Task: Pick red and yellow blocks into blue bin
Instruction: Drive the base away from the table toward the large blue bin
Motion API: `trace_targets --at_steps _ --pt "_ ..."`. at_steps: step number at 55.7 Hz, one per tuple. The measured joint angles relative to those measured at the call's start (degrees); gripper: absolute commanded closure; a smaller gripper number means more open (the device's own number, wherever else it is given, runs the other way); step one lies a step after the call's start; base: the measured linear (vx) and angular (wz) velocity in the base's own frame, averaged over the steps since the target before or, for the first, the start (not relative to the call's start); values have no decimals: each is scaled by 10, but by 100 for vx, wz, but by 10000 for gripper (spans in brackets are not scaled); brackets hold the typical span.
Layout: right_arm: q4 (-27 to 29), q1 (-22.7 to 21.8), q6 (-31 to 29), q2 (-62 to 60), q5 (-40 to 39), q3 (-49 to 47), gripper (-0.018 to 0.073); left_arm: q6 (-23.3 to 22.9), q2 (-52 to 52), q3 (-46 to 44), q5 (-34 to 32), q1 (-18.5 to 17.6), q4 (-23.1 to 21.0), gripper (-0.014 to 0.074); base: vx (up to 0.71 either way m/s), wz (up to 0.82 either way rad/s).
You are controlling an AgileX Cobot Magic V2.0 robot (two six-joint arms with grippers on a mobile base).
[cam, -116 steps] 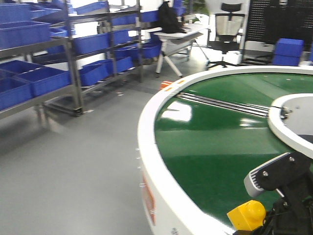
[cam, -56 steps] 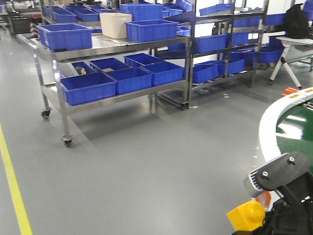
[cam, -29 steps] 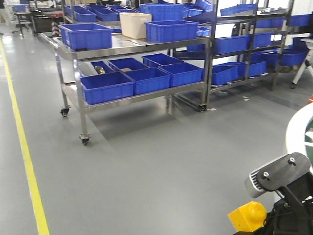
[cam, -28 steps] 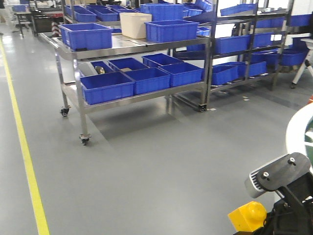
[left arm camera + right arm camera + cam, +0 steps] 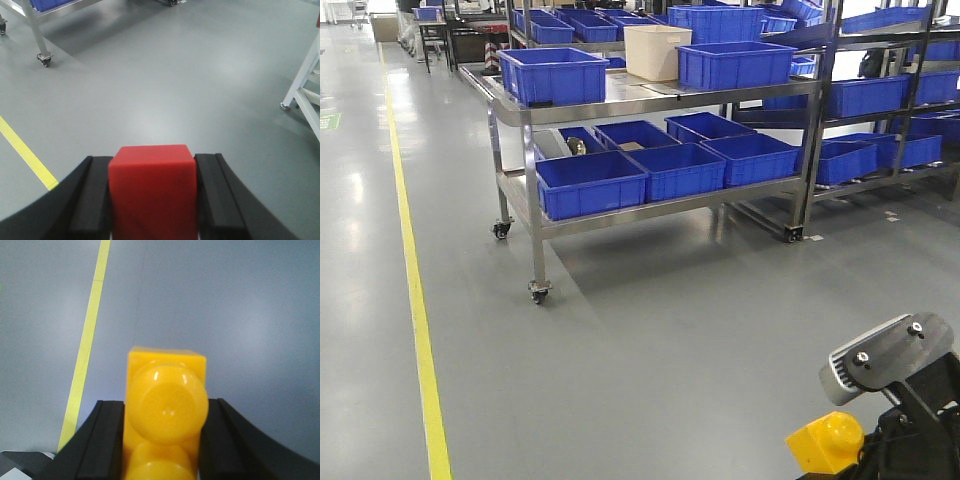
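No legible text, label, brand or number in any view (green floor marking (image 5: 326,121) too blurred).

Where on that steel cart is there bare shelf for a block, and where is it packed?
The top shelf has a bare steel strip in front, bordered by the left blue crate, the cream tub and the right blue crate. The lower shelf is packed with blue crates. Widest free patch: floor between the yellow line and the cart.
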Motion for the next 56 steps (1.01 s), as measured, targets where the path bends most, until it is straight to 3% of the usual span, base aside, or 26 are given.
trace_targets --at_steps 56 --pt "0 0 0 0 9 0 284 0 0 0 0 0 0 225 41 -5"
